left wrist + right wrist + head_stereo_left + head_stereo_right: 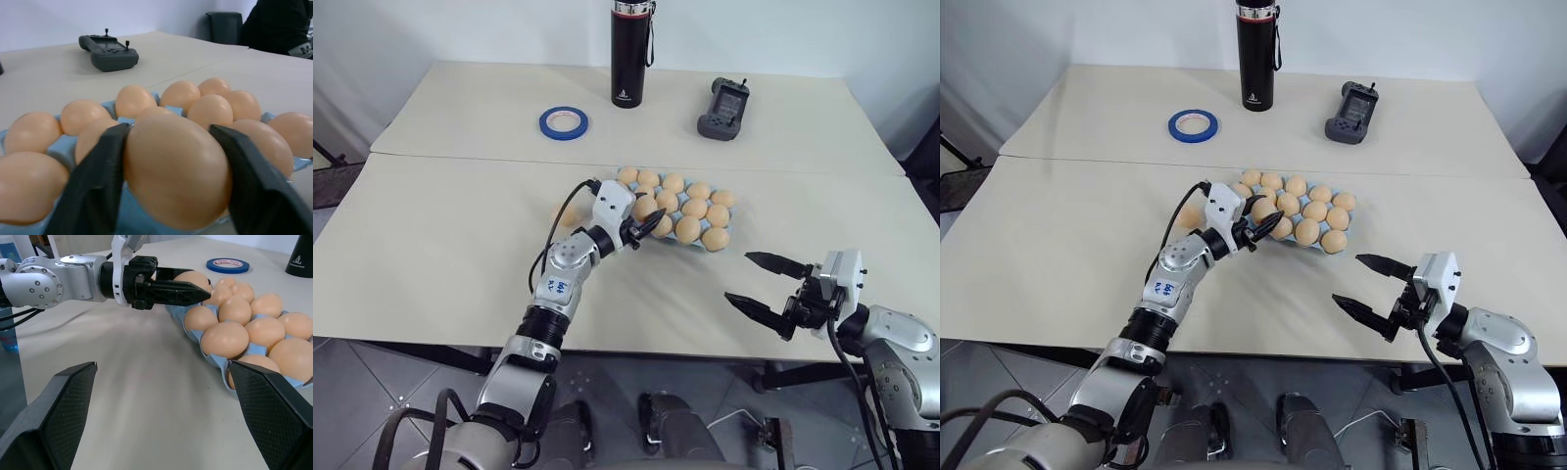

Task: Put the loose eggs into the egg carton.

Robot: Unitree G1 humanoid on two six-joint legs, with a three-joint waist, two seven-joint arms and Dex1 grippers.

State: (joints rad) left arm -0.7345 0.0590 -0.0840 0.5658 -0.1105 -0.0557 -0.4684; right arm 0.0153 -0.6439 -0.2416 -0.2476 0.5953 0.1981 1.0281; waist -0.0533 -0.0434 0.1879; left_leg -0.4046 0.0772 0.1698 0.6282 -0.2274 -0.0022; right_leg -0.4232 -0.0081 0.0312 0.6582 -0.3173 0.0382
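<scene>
Two beige tables (pixel 440 245) stand edge to edge, their seam running across the scene behind the egg carton (pixel 195 335). The near table holds broad bare surface on the robot's left and a bare strip along its front edge, between the two arms.

The light blue egg carton sits near the middle of the near table, just in front of the seam, its long side slanting slightly. Tan eggs fill most of its cups.

On the far table, a tall black bottle (pixel 628 53) stands upright near the back edge. A dark handheld controller (pixel 722 109) lies to its right, and a blue tape roll (pixel 564 122) lies flat to its left. All three are well apart from the carton.

The left gripper (pixel 639 230) reaches over the carton's near left corner, its two black fingers pinching one egg (pixel 176 169) between them. In the left wrist view the egg sits squarely between both finger pads, just above the carton's front cups.

The right gripper (pixel 766 283) hovers near the table's front edge, to the right of the carton and apart from it, with its fingers spread wide and nothing between them.

One loose egg (pixel 568 214) lies on the table just left of the carton, partly hidden behind the left wrist.
</scene>
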